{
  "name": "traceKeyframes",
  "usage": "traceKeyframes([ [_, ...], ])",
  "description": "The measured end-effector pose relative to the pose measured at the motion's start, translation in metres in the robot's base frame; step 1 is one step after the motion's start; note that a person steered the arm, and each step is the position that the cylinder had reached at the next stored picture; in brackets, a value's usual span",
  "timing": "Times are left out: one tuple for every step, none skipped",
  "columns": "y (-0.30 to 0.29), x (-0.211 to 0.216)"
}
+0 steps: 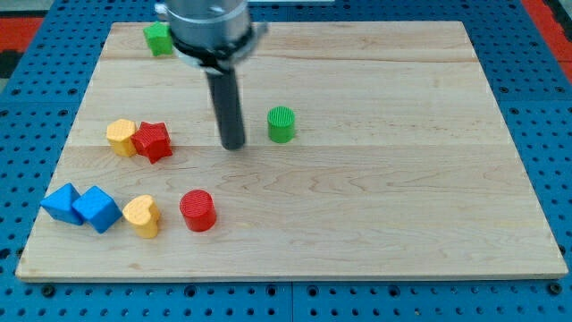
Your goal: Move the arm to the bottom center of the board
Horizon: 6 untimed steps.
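My tip (233,143), a bare rod with no fingers to open or clench, moves mid-surface (402,197) beside the green cylinder (281,124), apparently untouched, its run toward the bottom centre seemingly just starting.

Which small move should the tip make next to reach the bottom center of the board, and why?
Probably slide my tip straight toward the view's bottom. It is now near the board's middle, between the red star block and the green cylinder. The path below looks free; the red cylinder lies off to the view's left of it, so no block should be pushed.
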<state>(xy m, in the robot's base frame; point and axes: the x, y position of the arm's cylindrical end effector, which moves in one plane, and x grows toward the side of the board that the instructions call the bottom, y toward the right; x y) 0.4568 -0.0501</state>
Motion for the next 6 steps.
traceKeyframes([
  [0.044,0.047],
  [0.063,0.023],
  [0.066,0.008],
  [0.066,0.015],
  [0.018,0.048],
  [0.008,0.053],
])
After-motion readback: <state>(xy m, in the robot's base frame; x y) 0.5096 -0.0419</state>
